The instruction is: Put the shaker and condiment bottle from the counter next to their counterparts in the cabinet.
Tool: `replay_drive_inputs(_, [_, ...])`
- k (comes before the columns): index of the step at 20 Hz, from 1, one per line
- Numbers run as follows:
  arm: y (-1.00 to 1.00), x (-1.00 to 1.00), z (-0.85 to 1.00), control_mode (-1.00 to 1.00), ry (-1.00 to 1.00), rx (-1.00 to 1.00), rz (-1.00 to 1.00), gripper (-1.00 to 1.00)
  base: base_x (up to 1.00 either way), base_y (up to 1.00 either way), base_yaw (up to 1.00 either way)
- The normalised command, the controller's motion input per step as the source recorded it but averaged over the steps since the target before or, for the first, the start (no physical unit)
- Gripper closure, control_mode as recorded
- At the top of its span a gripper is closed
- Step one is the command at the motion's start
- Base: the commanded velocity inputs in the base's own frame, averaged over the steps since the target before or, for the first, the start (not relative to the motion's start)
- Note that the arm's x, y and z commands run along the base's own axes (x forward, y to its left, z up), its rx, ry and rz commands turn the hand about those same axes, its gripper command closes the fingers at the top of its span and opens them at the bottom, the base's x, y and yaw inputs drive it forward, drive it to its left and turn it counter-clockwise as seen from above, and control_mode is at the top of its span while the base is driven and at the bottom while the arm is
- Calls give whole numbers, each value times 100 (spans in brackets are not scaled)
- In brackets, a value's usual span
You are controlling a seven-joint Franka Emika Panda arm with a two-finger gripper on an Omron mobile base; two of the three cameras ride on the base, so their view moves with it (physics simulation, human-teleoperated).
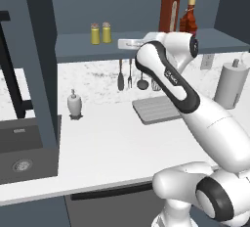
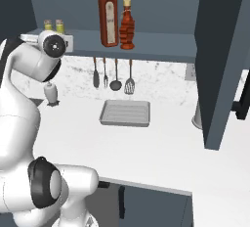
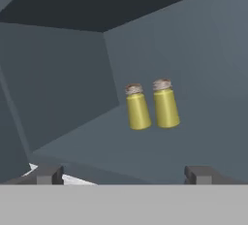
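Now the gripper (image 3: 124, 174) hangs in front of the cabinet shelf (image 1: 83, 50), its two dark finger tips spread wide apart with nothing between them. Straight ahead of it stand the two yellow shakers (image 3: 152, 104), side by side, close together, both upright on the shelf board toward its left end, near the cabinet's dark side panel (image 3: 58, 88). Over on the right of that same shelf, the tall red sauce bottle (image 2: 108, 15) with the green cap stands with the short ridged condiment bottle (image 2: 127, 25) just beside it on its right. Below the shelf runs a speckled pale backsplash (image 2: 161, 77) with four dark utensils (image 2: 112, 74) hanging in a row. The white counter (image 2: 141, 147) carries a grey tray (image 2: 125, 113) near the wall, a white pump dispenser (image 1: 74, 104) off to the left, and a paper towel roll (image 1: 230, 85) at the right. A dark sink (image 1: 22, 147) sits at the far left of the counter.
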Motion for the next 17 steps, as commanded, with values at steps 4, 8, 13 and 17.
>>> replay_drive_inputs(4, [-19, -84, 0, -100, 0, 11, -11, -100, 0, 0, 0])
replay_drive_inputs(8, [-21, -95, 0, -100, 0, 11, -17, -100, 0, 0, 0])
replay_drive_inputs(13, [-18, -86, 0, -100, 0, 10, -14, -100, 0, 0, 0])
replay_drive_inputs(17, [-15, -71, 0, -100, 0, 8, -12, -100, 0, 0, 0])
